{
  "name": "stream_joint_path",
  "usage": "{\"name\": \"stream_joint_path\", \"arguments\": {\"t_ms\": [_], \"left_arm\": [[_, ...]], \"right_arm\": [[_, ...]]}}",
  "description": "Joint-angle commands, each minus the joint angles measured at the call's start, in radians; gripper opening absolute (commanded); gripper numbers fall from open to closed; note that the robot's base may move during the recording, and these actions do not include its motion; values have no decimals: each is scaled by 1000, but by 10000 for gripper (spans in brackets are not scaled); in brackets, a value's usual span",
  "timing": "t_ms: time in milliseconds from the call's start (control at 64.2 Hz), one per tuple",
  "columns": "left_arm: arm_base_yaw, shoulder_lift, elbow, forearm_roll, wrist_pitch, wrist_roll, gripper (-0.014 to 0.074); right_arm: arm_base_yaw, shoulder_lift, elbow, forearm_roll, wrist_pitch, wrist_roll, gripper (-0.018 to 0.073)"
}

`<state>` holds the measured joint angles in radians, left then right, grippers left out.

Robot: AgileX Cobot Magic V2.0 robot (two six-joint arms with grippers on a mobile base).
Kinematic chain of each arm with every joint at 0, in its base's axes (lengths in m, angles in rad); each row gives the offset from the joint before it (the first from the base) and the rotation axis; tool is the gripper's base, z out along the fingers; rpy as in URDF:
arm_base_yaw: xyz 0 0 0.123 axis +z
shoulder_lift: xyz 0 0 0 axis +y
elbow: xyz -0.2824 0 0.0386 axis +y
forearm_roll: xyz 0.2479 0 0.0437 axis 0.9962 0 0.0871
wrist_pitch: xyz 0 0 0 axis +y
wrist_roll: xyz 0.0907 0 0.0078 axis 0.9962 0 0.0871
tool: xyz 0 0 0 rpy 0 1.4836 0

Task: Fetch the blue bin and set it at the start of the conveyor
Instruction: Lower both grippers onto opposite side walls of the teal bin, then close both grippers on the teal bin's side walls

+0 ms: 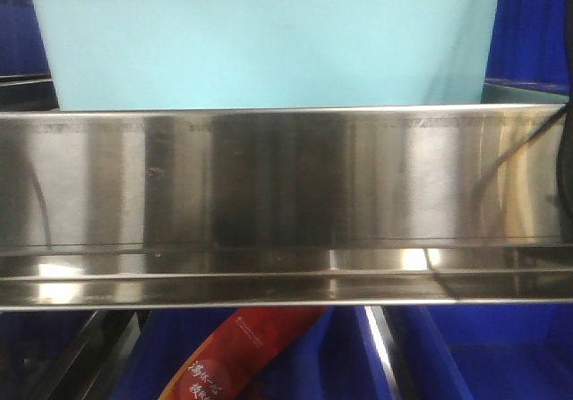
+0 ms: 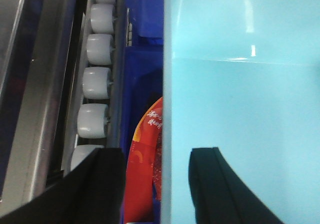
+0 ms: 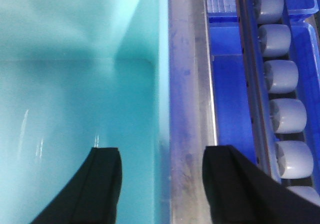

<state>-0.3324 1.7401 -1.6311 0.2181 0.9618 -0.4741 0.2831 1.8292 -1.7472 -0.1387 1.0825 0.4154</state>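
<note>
The blue bin (image 1: 269, 42) is a pale turquoise tub standing on a shelf behind a steel rail. In the left wrist view my left gripper (image 2: 159, 184) is open, straddling the bin's (image 2: 240, 108) left wall. One finger (image 2: 105, 184) is outside it and the other (image 2: 215, 184) is inside the tub. In the right wrist view my right gripper (image 3: 162, 184) is open across the bin's (image 3: 75, 98) right wall, with one finger (image 3: 105, 184) inside and the other (image 3: 235, 184) outside. The conveyor start is out of view.
A shiny steel shelf rail (image 1: 286, 185) spans the front. Dark blue crates (image 1: 501, 355) sit below and beside the bin. A red printed packet (image 1: 242, 355) lies in a lower crate. Grey rollers (image 2: 97, 48) (image 3: 282, 76) line both sides.
</note>
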Motion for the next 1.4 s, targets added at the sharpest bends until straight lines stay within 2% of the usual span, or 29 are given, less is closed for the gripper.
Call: {"name": "stream_joint_path", "arguments": {"t_ms": [0,872,950,1028,1122,1168,1277,1386], "left_arm": [[-4,-8,-7,-6,-10,0,230],[-4,13,-7,-29,17,0,200],[-4,13,-7,-29,17,0,197],[-4,13,-7,-29,17,0,142],[-6,13,-7,-29,13,0,-29],[-10,13,-7,-31,11,0,-111],[-30,13,-9,-10,0,-13,-111],[-67,9,-21,66,18,-69,-111]], "right_arm": [[-3,-14,-8,-5,-10,-6,265],[-3,-2,-8,-5,-12,-6,260],[-3,-2,-8,-5,-12,-6,204],[-3,-2,-8,-5,-12,-6,68],[0,-2,-8,-9,-1,-6,-165],[5,-2,-8,-15,-1,-6,-165],[27,-2,-8,-55,-1,-5,-166],[60,-16,-8,-148,10,56,-166]]}}
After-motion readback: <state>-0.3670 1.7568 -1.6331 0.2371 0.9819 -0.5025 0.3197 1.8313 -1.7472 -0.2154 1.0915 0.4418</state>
